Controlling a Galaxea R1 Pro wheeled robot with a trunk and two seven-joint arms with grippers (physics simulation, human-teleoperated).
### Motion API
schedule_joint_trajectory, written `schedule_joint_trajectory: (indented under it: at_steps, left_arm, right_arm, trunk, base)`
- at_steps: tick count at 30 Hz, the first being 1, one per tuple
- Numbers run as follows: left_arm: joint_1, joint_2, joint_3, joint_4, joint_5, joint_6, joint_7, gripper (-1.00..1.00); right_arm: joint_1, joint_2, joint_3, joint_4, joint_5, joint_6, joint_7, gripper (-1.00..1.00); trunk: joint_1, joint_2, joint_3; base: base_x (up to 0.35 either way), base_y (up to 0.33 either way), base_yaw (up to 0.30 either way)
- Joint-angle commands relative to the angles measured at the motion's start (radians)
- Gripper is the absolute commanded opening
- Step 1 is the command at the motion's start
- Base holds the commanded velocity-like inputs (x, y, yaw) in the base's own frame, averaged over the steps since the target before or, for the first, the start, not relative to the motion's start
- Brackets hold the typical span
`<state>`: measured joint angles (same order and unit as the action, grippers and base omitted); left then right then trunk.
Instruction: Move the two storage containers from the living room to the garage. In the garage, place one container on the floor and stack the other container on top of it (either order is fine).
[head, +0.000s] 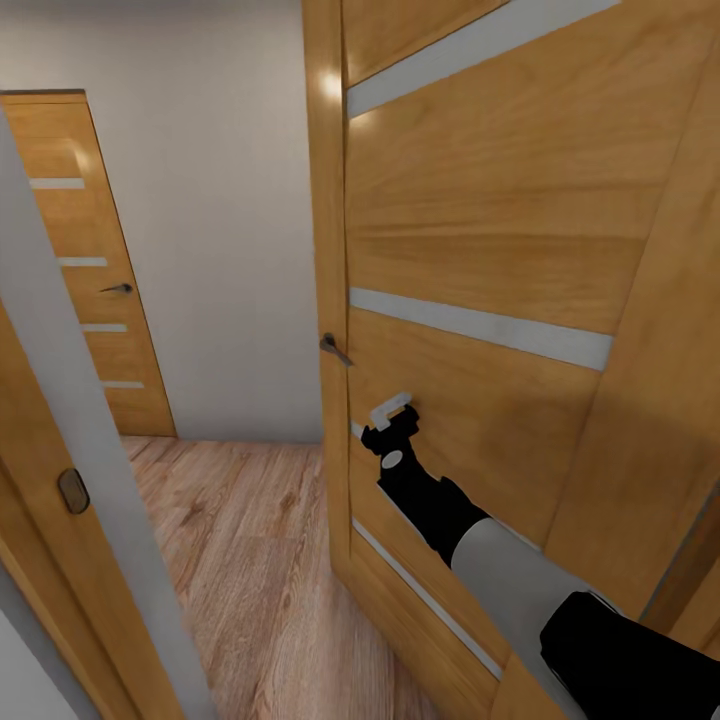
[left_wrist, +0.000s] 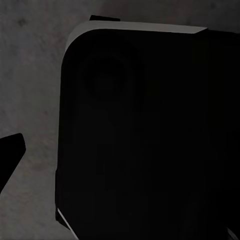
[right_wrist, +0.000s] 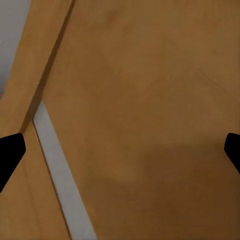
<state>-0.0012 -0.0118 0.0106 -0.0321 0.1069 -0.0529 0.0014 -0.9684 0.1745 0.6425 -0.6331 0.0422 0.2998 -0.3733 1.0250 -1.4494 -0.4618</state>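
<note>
Storage containers appear in none of the surfaces shown at this moment, so their whereabouts cannot be told; the head view looks through a doorway into a small hall. An open wooden door (head: 480, 300), with pale horizontal inlay strips and a dark lever handle (head: 335, 349) on its near edge, stands at the right of the head view. The right arm reaches forward along this door, and the right gripper (head: 392, 412) lies close against the door face just below the handle; whether it touches the panel cannot be told. In the right wrist view the gripper's two dark fingertips (right_wrist: 10, 155) sit at opposite edges of the frame, jaws spread wide with nothing between them, facing the door's wood and one pale strip. A second closed wooden door (head: 90, 270) stands in the far pale wall (head: 230, 200), beyond light wood plank flooring (head: 250, 560). The left wrist view shows a rough dark grey floor (left_wrist: 30, 80) and a black rounded robot part (left_wrist: 150, 135); one dark fingertip (left_wrist: 10, 150) of the left gripper shows, and the state of its jaws cannot be told.
</note>
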Motion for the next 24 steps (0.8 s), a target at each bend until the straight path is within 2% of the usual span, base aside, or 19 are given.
schedule_joint_trajectory:
  at_steps: [1,10,24]
  left_arm:
    - [0.0,0.0,0.0,0.0,0.01,-0.002,0.0,1.0]
    - [0.0,0.001,0.0,0.0,0.011,-0.002,0.0,1.0]
    - [0.0,0.001,0.001,0.0,0.011,-0.002,0.0,1.0]
  right_arm:
    - [-0.001,0.0,0.008,0.0,0.005,0.008,-0.005,1.0]
    - [-0.001,0.0,0.026,-0.045,0.002,-0.011,-0.009,1.0]
    - [-0.001,0.0,0.038,-0.051,-0.003,-0.015,-0.005,1.0]
  trunk:
    - [0.0,-0.001,-0.001]
    - [0.0,-0.001,-0.001]
    - [0.0,-0.001,-0.001]
  base:
    - [0.0,0.0,0.0]
    - [0.0,0.0,0.0]
    - [0.0,0.0,0.0]
